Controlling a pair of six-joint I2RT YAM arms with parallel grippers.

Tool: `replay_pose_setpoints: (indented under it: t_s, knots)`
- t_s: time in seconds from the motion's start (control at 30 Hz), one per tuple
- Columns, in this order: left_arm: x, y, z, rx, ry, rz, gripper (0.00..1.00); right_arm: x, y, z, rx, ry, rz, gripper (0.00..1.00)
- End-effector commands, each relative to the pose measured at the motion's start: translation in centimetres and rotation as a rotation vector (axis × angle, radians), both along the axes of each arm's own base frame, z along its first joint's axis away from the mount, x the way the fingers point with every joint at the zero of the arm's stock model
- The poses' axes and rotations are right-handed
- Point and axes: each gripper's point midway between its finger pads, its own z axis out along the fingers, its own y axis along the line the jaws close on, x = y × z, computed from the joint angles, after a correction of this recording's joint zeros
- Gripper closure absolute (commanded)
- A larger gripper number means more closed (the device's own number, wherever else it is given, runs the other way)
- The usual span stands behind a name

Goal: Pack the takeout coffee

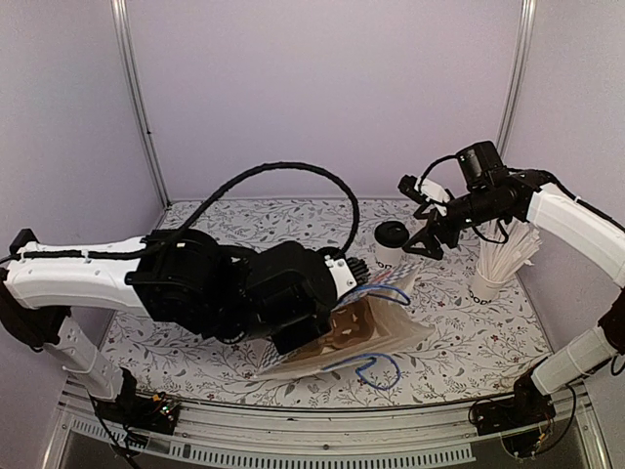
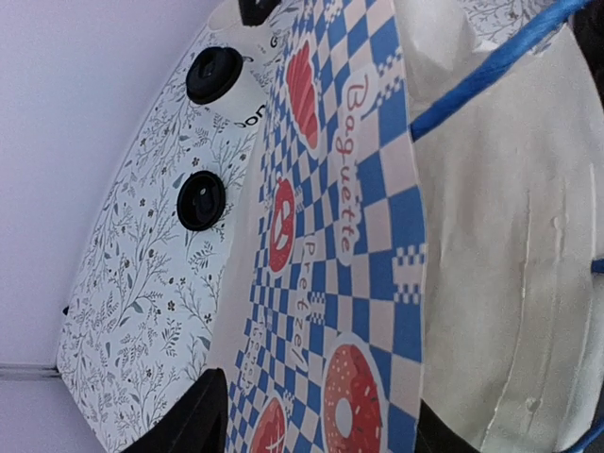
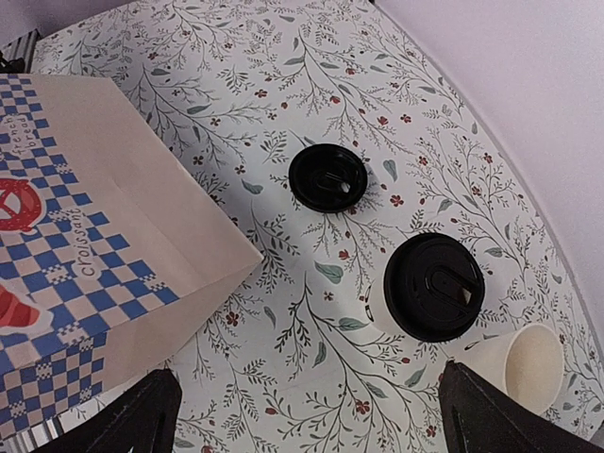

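Note:
The takeout coffee [image 3: 434, 286], a white paper cup with a black lid, stands upright on the flowered table; it also shows in the top view [image 1: 393, 235] and the left wrist view [image 2: 215, 75]. My right gripper [image 3: 316, 420] hovers above and just beside it, jaws wide open and empty; in the top view the right gripper [image 1: 428, 241] is just right of the cup. My left gripper [image 2: 316, 429] is opening at the side of a paper bag [image 2: 359, 236] with blue checks and blue cord handles, lying mid-table [image 1: 376, 327].
A loose black lid [image 3: 327, 178] lies on the table between bag and coffee. A white cup without a lid [image 3: 528, 366] stands upright by the coffee. A white cup of long white sticks [image 1: 493, 278] stands at the right. Purple walls enclose the table.

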Motion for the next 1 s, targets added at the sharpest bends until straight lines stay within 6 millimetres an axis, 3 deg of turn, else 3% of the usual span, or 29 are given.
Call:
replay_pose_setpoints:
  t_s: [0.0, 0.17, 0.37, 0.57, 0.8, 0.97]
  knots:
    - [3.7, 2.1, 2.2, -0.104, 0.003, 0.082, 0.43, 0.6, 0.4, 0.9, 0.023, 0.033, -0.009, 0.01]
    - [8.2, 4.5, 1.6, -0.21, 0.107, 0.164, 0.38, 1.7, 0.3, 0.8, -0.002, 0.022, -0.029, 0.01]
    - [11.6, 6.5, 2.3, -0.308, 0.107, 0.171, 0.37, 4.2, 0.8, -0.3, -0.038, 0.082, -0.084, 0.01]
    - [12.2, 7.3, 3.2, -0.375, 0.128, 0.142, 0.34, 6.9, 1.2, -2.5, -0.1, 0.126, -0.116, 0.01]
    - [11.7, 8.1, 4.5, -0.432, 0.137, 0.141, 0.25, 10.0, 1.6, -5.1, -0.149, 0.149, -0.171, 0.01]
    - [11.8, 8.9, 5.6, -0.495, 0.133, 0.161, 0.21, 12.1, 1.5, -5.9, -0.175, 0.137, -0.221, 0.01]
